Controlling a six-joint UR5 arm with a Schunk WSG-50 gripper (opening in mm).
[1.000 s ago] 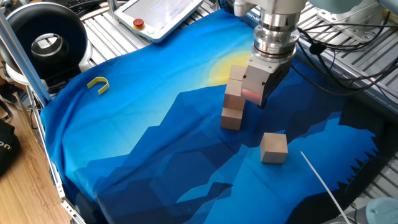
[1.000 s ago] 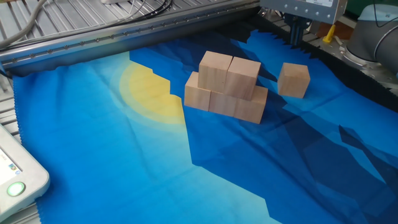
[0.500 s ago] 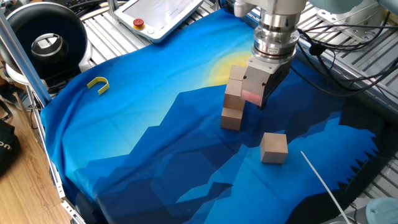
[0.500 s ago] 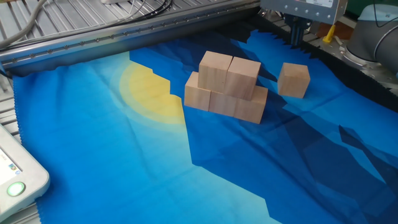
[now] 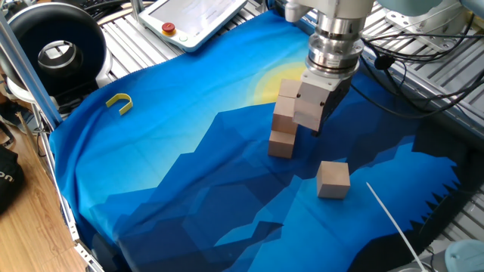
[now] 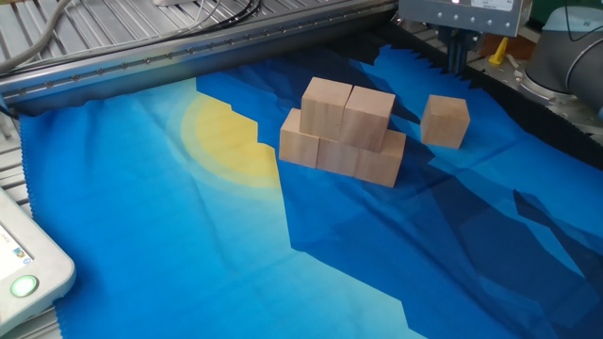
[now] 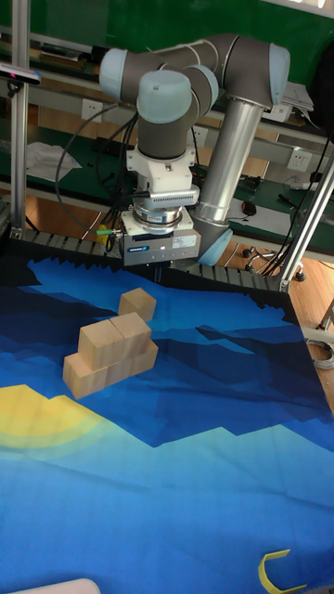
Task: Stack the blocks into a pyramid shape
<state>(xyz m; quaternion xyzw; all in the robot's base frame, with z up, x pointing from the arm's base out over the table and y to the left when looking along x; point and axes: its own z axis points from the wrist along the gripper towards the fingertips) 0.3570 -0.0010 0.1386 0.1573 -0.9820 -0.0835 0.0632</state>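
Observation:
Five light-brown wooden blocks form a stack (image 6: 344, 132) on the blue cloth, three in the bottom row and two on top; the stack (image 5: 283, 125) (image 7: 109, 353) also appears in the other views. One loose block (image 6: 445, 121) (image 5: 333, 179) (image 7: 137, 303) sits alone on the cloth beside it. My gripper (image 7: 160, 275) (image 6: 456, 58) hangs above the cloth, just beyond the loose block and touching nothing. Its dark fingers stand close together, shut and holding nothing. In one fixed view the gripper (image 5: 314, 113) covers part of the stack.
A small yellow U-shaped piece (image 5: 119, 103) (image 7: 278, 571) lies near the cloth's edge, far from the blocks. A white teach pendant (image 5: 197, 19) and a black round device (image 5: 57, 53) sit past the cloth. A thin white rod (image 5: 389, 219) crosses the corner near the loose block.
The gripper has turned slightly about its upright axis. A reddish glow on its side has gone out. The blocks have not moved.

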